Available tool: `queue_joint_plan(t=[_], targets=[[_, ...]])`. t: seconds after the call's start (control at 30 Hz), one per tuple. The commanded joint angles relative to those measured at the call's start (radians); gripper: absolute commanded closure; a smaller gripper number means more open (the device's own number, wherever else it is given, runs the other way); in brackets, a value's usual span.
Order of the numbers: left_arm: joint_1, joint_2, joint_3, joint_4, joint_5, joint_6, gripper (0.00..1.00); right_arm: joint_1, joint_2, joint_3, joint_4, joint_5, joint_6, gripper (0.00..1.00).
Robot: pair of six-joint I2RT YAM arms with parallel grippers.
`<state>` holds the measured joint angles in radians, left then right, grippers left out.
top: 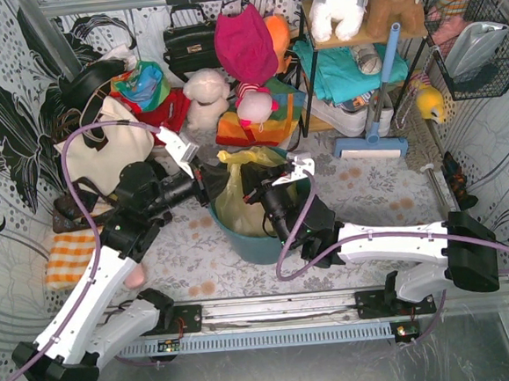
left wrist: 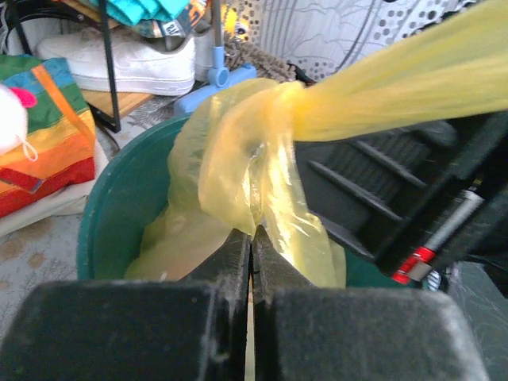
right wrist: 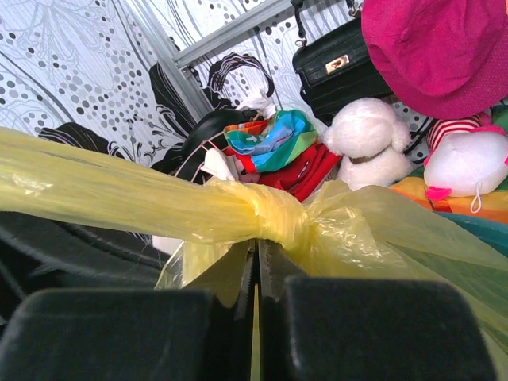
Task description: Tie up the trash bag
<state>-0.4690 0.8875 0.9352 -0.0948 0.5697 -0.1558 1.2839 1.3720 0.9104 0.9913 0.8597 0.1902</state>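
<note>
The yellow-green trash bag [top: 236,196] sits in the round teal bin [top: 259,243] at the table's middle. Its top is gathered into a knot [left wrist: 278,103], with one twisted band stretched out to the side. My left gripper [top: 212,187] is at the bag's left side, shut on a fold of the bag [left wrist: 230,159] just below the knot. My right gripper [top: 256,193] is at the bag's right side, shut on bag plastic right under the knot [right wrist: 274,214]. The two grippers are close together over the bin. The bag's contents are hidden.
Behind the bin lie plush toys [top: 205,97], a black handbag [top: 190,41], a rainbow cloth [top: 254,124] and a blue scraper [top: 374,137] by a metal rack. A white bag [top: 102,154] and an orange checked cloth [top: 70,258] lie left.
</note>
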Motion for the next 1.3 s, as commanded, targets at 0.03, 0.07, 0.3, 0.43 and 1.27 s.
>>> queue_joint_plan(t=[0.03, 0.07, 0.3, 0.43, 1.27], targets=[[0.006, -0.041, 0.030, 0.004, 0.118, -0.020, 0.96, -0.006, 0.015, 0.003, 0.075, 0.005, -0.030, 1.00], [0.006, -0.046, 0.024, 0.004, 0.133, -0.028, 0.96, -0.006, 0.017, 0.002, 0.088, 0.002, -0.036, 1.00], [0.006, -0.071, -0.004, -0.016, 0.204, -0.048, 0.95, -0.019, 0.034, 0.003, 0.130, -0.055, -0.052, 1.00], [0.005, -0.075, -0.016, -0.013, 0.255, -0.062, 0.95, -0.036, 0.033, -0.016, 0.180, -0.111, -0.045, 1.00], [0.004, -0.056, -0.064, -0.013, 0.216, -0.073, 0.72, -0.132, -0.017, -0.096, 0.269, -0.552, 0.284, 1.00]])
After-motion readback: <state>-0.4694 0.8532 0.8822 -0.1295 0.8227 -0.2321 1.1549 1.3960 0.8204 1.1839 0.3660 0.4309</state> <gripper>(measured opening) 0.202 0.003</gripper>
